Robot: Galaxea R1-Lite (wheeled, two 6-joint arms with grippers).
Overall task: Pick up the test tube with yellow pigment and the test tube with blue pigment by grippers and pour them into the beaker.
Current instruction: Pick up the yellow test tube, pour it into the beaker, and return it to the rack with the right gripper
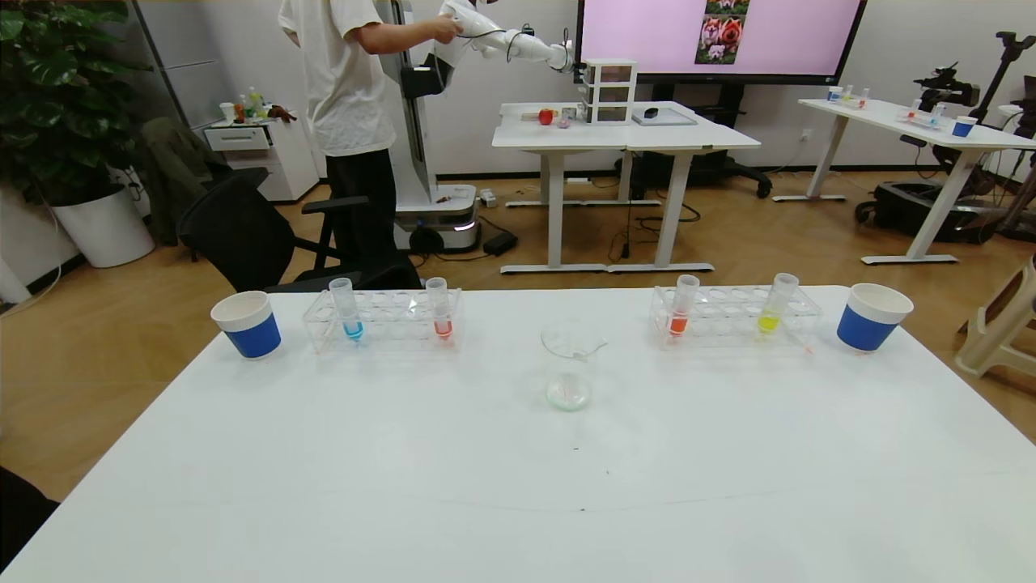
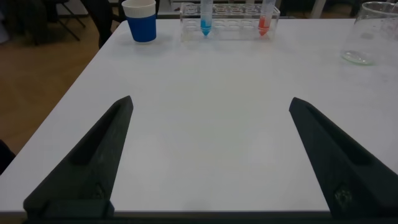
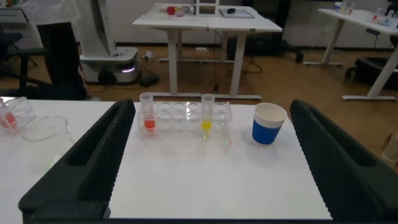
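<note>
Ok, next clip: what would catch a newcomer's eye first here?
Probably the coloured liquids: the test tube with blue pigment stands in the left rack, the test tube with yellow pigment in the right rack, each beside an orange-red tube. Between the racks stands the beaker, and a blue paper cup flanks each rack's outer end.

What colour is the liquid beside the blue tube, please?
Orange-red, in the tube sharing that rack; clearest in the head view.

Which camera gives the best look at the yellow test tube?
The right wrist view: the test tube with yellow pigment stands centred and unobstructed in its rack. The head view shows it too, smaller and farther off. The left wrist view misses it entirely.
</note>
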